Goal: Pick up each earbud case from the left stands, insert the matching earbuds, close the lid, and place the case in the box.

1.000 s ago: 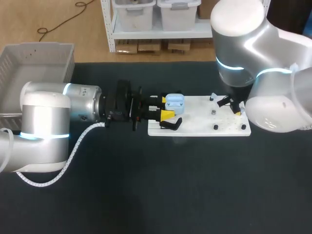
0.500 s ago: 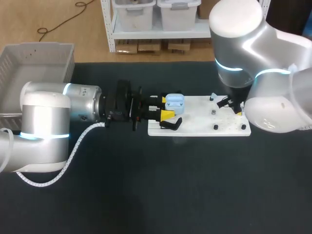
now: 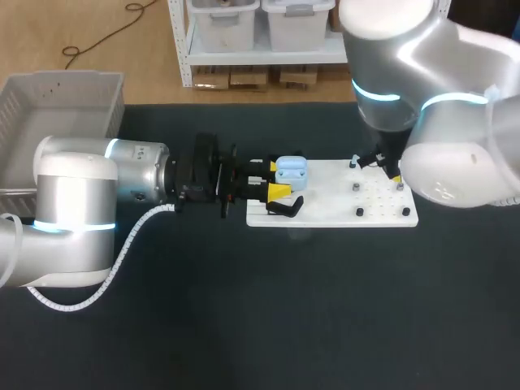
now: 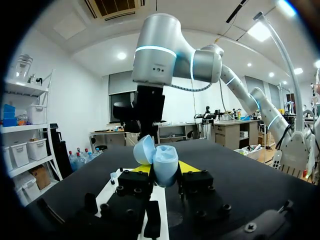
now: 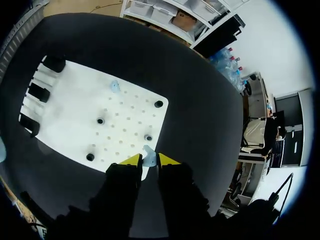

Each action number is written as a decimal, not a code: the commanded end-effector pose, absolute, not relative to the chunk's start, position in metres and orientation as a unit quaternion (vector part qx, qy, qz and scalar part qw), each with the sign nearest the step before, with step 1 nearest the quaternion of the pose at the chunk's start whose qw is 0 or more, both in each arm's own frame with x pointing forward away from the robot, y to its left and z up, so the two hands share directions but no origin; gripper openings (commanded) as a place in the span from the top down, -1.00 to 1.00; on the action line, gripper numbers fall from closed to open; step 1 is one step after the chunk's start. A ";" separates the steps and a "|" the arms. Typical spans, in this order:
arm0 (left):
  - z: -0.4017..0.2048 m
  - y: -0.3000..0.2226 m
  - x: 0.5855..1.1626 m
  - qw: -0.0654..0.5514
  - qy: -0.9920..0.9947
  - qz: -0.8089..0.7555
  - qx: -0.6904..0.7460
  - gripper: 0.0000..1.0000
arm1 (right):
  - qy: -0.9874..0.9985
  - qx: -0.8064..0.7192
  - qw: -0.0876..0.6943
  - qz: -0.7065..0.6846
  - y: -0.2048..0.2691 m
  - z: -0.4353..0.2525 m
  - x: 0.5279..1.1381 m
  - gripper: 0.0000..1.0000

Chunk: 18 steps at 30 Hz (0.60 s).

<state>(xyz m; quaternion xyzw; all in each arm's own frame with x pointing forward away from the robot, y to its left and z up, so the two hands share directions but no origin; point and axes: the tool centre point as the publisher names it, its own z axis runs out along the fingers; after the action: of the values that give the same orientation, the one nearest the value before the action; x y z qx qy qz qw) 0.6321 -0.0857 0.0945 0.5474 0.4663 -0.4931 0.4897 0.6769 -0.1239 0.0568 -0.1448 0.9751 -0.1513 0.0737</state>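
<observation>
A light blue earbud case with its lid open sits between the yellow tips of my left gripper, which is shut on it at the left end of the white board. In the left wrist view the case stands tilted, its lid leaning back. My right gripper hangs over the board's right edge, shut on a small light blue earbud. A second earbud rests on the board, seen in the head view as earbud.
Black stands line the board's left end, one of them beside the left gripper. Small dark pegs dot the board. A grey basket sits at the back left of the dark table.
My right gripper has closed on the earbud and risen from the board's right edge, the arm swinging slightly back. The left arm and case have not moved.
</observation>
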 end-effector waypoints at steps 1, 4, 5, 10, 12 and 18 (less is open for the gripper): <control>0.094 -0.085 0.631 0.492 0.466 -0.492 0.546 1.00 | 0.978 -0.135 0.075 -0.142 -0.119 0.089 0.662 1.00; 0.094 -0.085 0.631 0.492 0.466 -0.492 0.546 1.00 | 0.982 -0.127 0.051 -0.133 -0.109 0.107 0.653 1.00; 0.094 -0.085 0.631 0.492 0.466 -0.492 0.546 1.00 | 0.984 -0.121 0.041 -0.124 -0.106 0.112 0.650 1.00; 0.094 -0.085 0.631 0.492 0.466 -0.492 0.546 1.00 | 0.990 -0.093 0.006 -0.105 -0.079 0.141 0.635 1.00; 0.094 -0.085 0.631 0.492 0.466 -0.492 0.546 1.00 | 0.991 -0.090 0.003 -0.096 -0.068 0.151 0.629 1.00; 0.094 -0.085 0.631 0.492 0.466 -0.492 0.546 1.00 | 0.990 -0.097 -0.001 -0.104 -0.029 0.167 0.613 1.00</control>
<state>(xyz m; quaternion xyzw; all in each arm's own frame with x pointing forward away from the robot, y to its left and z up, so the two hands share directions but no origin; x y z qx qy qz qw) 0.6321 -0.0857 0.0946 0.5474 0.4663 -0.4931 0.4897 0.6153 -0.0484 0.1553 -0.0982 0.9911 -0.0892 0.0076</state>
